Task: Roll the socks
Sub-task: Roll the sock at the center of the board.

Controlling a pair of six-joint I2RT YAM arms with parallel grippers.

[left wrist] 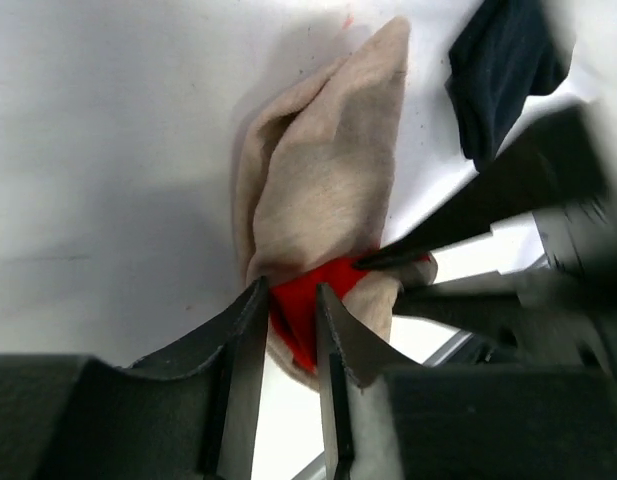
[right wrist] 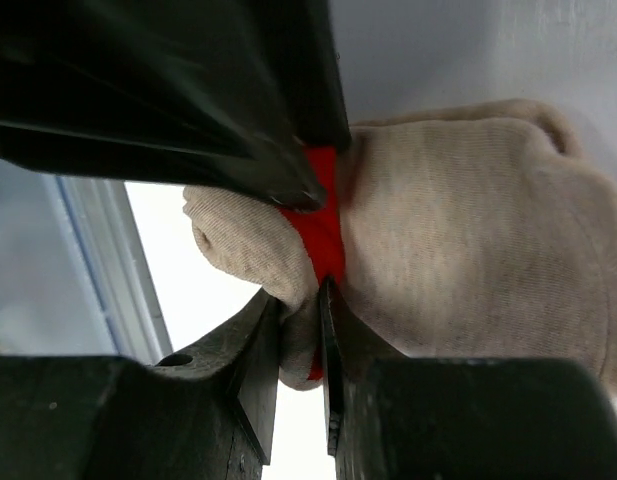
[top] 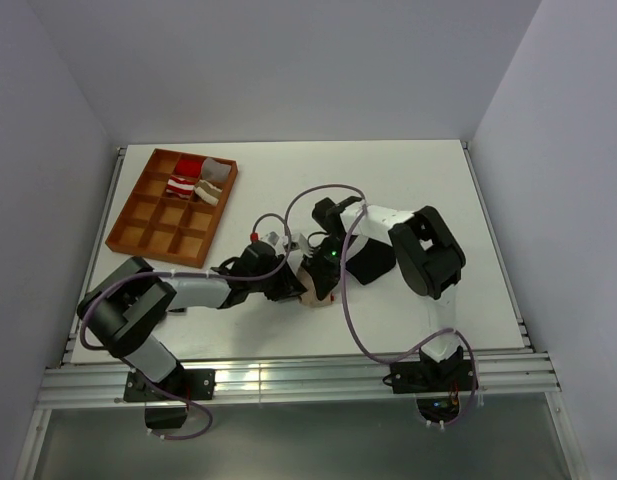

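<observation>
Grippers meet mid-table, just past the arm bases. Left gripper (left wrist: 291, 298) is partly open around the red end of the beige sock (left wrist: 323, 180), which lies folded on the white table (left wrist: 108, 150). Right gripper (right wrist: 300, 296) pinches the same red band from the opposite side, close beside the left's fingers. Black sock (left wrist: 503, 70) lies just beyond the beige one. Farther back on the left, an orange tray (top: 148, 230) holds striped bundles (top: 188, 182) in its far compartments.
</observation>
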